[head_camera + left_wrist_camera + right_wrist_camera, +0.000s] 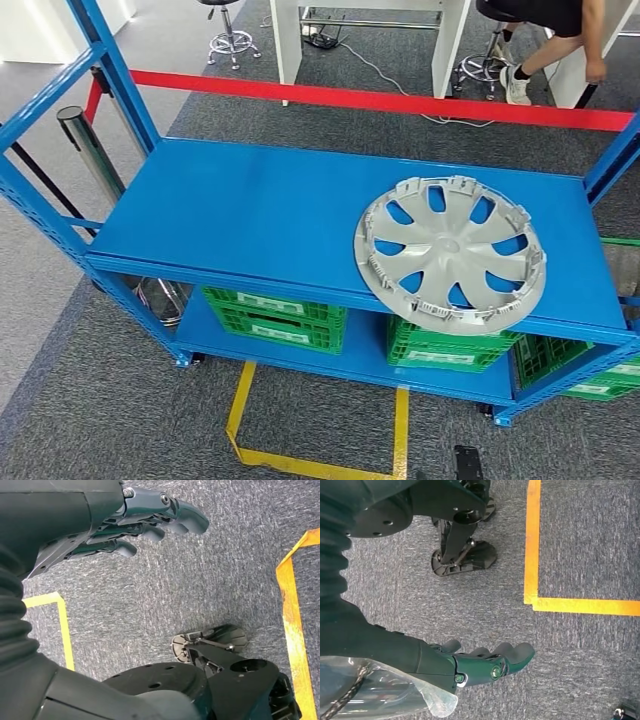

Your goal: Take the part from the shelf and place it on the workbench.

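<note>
Silver plastic wheel cover (450, 253) with curved spokes and clip tabs round its rim, lying flat on the upper deck of the blue steel shelf (249, 215), toward the right end and close to the front edge, rim slightly over the lip. Untouched by either hand, so judged to be the opening step: approach made, grasp not begun. Below the deck, green slotted plastic crates (275, 318) in a row on the lower level; beyond the shelf, a red barrier strip (377, 100), and a seated person's legs (543, 55) by white furniture. No counter in sight from the head view, so placement spot unknown for now. Left hand (151, 525) hanging over grey carpet (170, 590), fingers apart and loosely extended, holding nothing. Right hand (490, 662) likewise down by the floor, fingers stretched out, released and empty, near yellow floor tape (532, 545). Next move, by judgement: raising of both arms to shelf height, one hand to each side of the rim, since a wide, thin, flat disc offers little for a single hand; overhanging front edge likely the easiest purchase. Care needed against sliding the cover off the lip before the grip closes.
</note>
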Available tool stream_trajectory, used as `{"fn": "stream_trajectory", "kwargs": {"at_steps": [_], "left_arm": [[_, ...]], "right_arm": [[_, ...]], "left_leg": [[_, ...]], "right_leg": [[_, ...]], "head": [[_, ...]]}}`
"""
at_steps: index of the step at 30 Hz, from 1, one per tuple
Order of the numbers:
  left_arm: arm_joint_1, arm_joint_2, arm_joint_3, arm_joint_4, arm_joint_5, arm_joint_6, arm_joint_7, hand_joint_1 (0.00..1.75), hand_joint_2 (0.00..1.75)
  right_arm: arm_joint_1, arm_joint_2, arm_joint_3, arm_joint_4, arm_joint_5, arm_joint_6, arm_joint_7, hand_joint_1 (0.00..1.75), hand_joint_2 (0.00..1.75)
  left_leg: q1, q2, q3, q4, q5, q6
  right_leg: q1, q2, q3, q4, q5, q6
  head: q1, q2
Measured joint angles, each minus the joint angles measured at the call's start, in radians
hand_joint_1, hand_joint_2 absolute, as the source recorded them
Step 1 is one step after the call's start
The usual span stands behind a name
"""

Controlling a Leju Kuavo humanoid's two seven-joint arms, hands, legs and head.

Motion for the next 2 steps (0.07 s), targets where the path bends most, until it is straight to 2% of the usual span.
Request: {"fn": "stream_trajectory", "kwargs": {"at_steps": [2], "left_arm": [[0.000, 0.000, -0.001, 0.001, 0.000, 0.000, 0.000, 0.00, 1.75]], "right_arm": [[0.000, 0.000, 0.000, 0.000, 0.000, 0.000, 0.000, 0.00, 1.75]], "left_leg": [[0.000, 0.000, 0.000, 0.000, 0.000, 0.000]], "right_leg": [[0.000, 0.000, 0.000, 0.000, 0.000, 0.000]], "head": [[0.000, 0.000]]}}
